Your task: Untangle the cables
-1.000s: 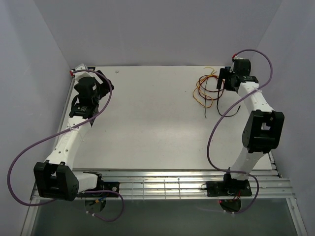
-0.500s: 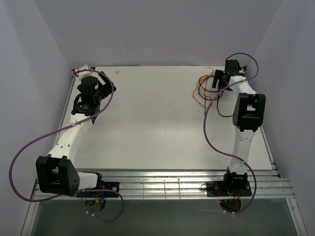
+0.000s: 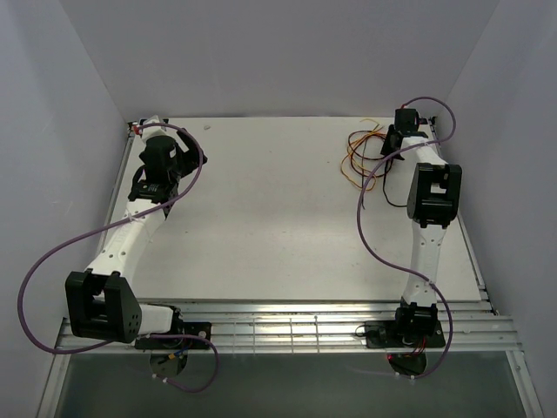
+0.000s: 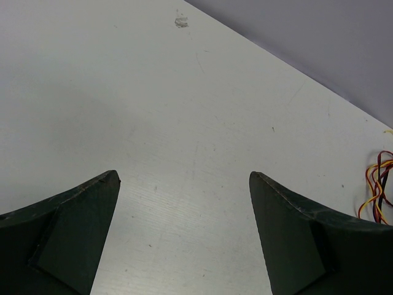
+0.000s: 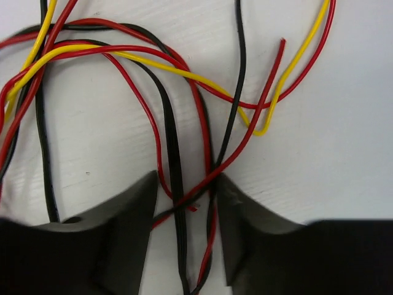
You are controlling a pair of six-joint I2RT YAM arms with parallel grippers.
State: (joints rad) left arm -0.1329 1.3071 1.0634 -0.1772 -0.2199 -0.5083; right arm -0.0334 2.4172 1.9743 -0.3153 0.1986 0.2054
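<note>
The cables (image 3: 361,157), thin yellow, red and black wires, lie in a loose tangle at the table's back right. My right gripper (image 3: 391,144) is down on the tangle's right side. In the right wrist view the cables (image 5: 123,55) cross in loops, and several red and black strands run between the jaws of the right gripper (image 5: 186,179). The jaws are narrowed around them, with bare table still showing between fingers and wires. My left gripper (image 3: 178,150) hovers wide open at the back left; its view shows the left gripper (image 4: 184,175) holding nothing and the cables (image 4: 377,190) far to the right.
White walls close the table (image 3: 261,218) at the back and both sides. A small mark (image 4: 180,21) sits on the table near the back wall. Thick purple cables (image 3: 52,261) hang from both arms. A metal rail (image 3: 287,326) runs along the near edge.
My right arm has swung its wrist back and over the tangle, and its jaws have narrowed around several strands. My left arm has stayed almost in place.
</note>
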